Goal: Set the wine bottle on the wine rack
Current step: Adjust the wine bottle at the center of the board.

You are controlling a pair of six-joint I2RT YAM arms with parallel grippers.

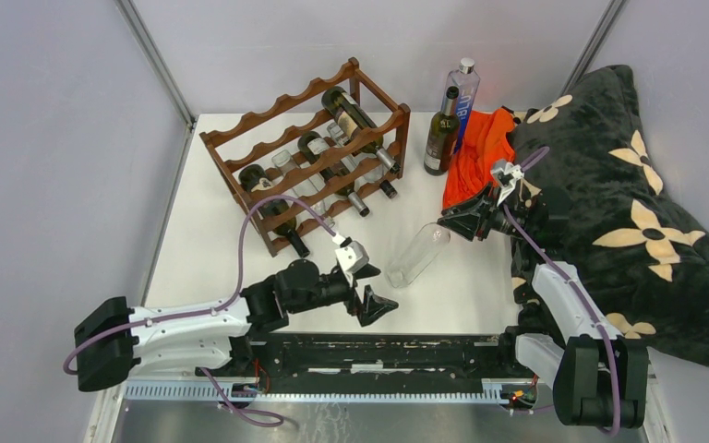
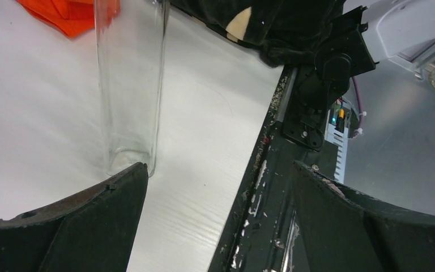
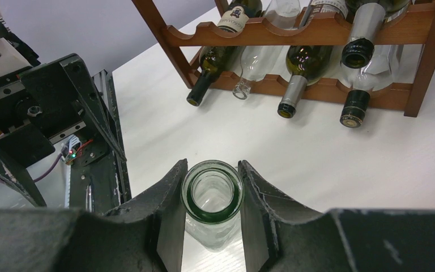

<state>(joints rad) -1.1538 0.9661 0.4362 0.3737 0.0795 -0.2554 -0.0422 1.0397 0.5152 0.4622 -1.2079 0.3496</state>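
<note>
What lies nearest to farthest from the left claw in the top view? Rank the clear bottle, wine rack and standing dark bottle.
1. clear bottle, lying just right of the left claw.
2. wine rack, behind the claw, to the left.
3. standing dark bottle, far back on the right.

The left arm stretches low toward the middle with the left gripper [image 1: 378, 288] spread wide, while the right arm bends inward, the right gripper [image 1: 450, 222] clamped on the clear wine bottle's [image 1: 417, 256] neck.
</note>
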